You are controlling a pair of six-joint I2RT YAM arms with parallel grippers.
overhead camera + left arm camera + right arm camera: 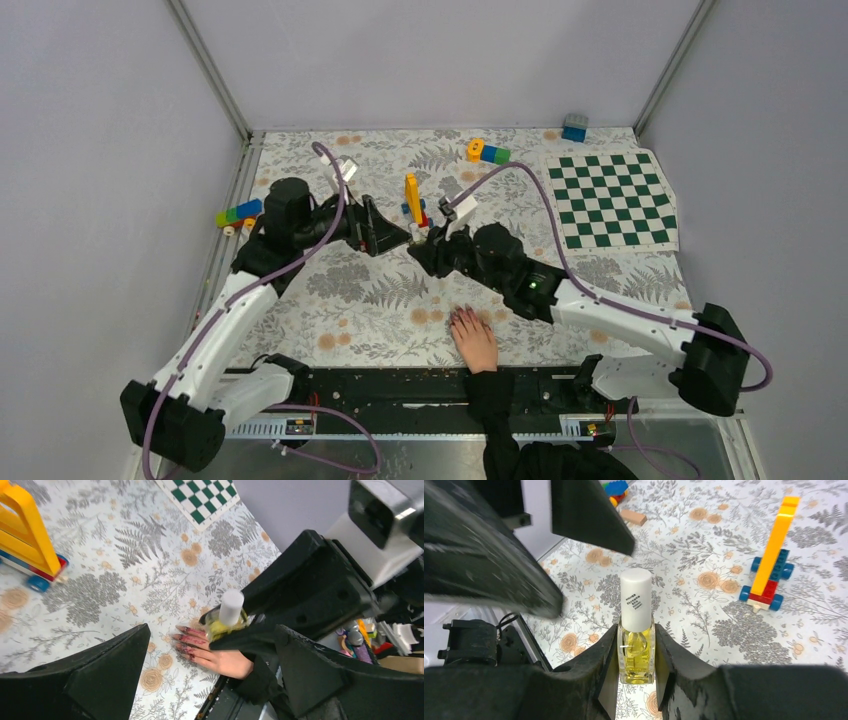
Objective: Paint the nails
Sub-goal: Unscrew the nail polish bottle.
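Note:
A small clear bottle [636,647] of yellow liquid with a white cap stands upright between the fingers of my right gripper [636,642], which is shut on it above the floral mat. My left gripper [210,630] is open wide and empty, facing that bottle [231,609] from the left. A pale hand [474,340] in a black sleeve lies flat at the near edge. Its nails [176,637] are dark purplish-red, with smears along the fingers. The two grippers [400,236] [428,252] meet tip to tip mid-table, beyond the hand.
A yellow toy brick tower on wheels [413,200] stands just behind the grippers. A green checkerboard [612,198] lies at the back right. Loose bricks sit at the left edge [238,213], at the back [487,152] and in the far right corner [574,127].

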